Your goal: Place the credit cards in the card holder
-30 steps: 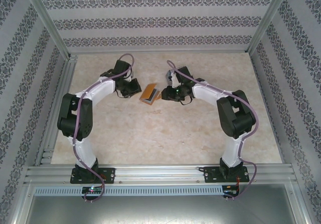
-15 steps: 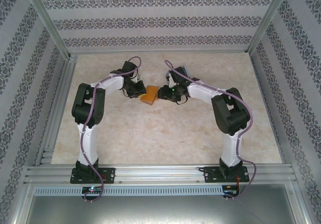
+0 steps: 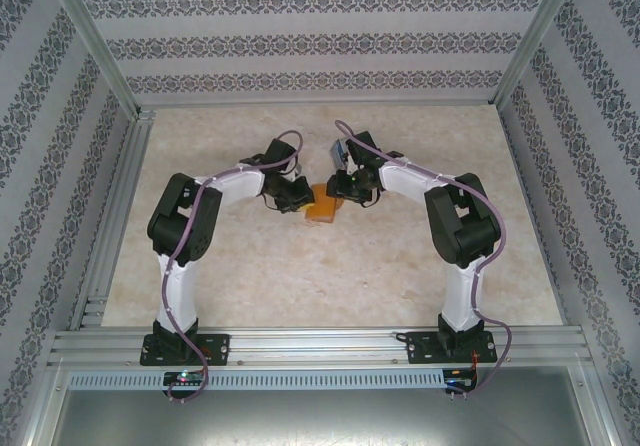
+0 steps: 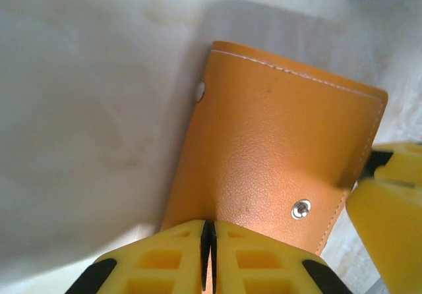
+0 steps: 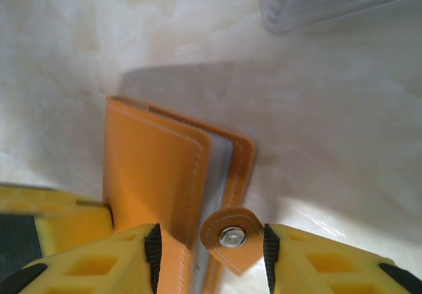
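Orange leather card holder at mid-worktop. Its near edge sits in the closed jaws of the left gripper; the right gripper has jaws open astride the snap tab. We judge it light, pliant and smooth, best pinched by a cover edge.

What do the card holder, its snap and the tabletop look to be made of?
The card holder: orange-brown leather or imitation, matte, fine grain, pale stitching along the edge. The snap: shiny silver metal, judging by its glint. The tabletop: smooth pale surface with marble-like veining, stone or printed laminate; cannot tell which.
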Robot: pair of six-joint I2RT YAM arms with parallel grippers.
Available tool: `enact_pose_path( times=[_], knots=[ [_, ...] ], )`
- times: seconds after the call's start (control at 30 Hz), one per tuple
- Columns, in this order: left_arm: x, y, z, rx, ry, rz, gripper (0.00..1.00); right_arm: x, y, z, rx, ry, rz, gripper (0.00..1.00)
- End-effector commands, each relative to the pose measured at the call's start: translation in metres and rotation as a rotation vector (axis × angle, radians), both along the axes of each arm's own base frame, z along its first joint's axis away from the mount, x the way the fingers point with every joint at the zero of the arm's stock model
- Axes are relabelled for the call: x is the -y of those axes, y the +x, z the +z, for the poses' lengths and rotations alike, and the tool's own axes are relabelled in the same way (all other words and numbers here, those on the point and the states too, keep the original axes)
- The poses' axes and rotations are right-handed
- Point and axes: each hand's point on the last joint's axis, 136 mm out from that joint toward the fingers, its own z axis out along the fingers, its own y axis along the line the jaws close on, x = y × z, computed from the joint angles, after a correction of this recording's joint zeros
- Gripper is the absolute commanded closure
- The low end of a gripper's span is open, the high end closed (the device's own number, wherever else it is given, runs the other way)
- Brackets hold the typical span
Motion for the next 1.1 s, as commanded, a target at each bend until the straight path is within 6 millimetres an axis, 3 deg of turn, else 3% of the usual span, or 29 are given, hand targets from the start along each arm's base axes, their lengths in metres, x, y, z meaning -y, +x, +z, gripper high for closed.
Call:
enact_pose_path(
  times=[0.0,0.2,0.37,0.53,0.8,1.07],
  knots=[
    [0.001,-0.024,-0.013,-0.093,0.052,0.072,0.86,0.024,0.002,0.018,0.054,-0.133,-0.007,0.54],
    [-0.012,-0.037,-0.024,-0.141,0.099,0.219,0.87,0.032,-0.013,0.039,0.059,-0.16,0.005,0.56],
    [0.002,-0.036,-0.024,-0.124,0.053,0.281,0.87,0.034,-0.026,0.046,0.044,-0.172,0.015,0.57],
    [0.012,-0.037,-0.027,-0.141,0.053,0.272,0.87,0.026,-0.023,0.04,0.026,-0.18,0.033,0.58],
    [0.009,-0.038,-0.022,-0.128,0.063,0.268,0.87,0.02,-0.011,0.025,0.001,-0.228,0.049,0.63],
    [0.008,-0.037,-0.021,-0.122,0.069,0.268,0.87,0.024,-0.014,0.012,-0.037,-0.27,0.055,0.69]
  ],
)
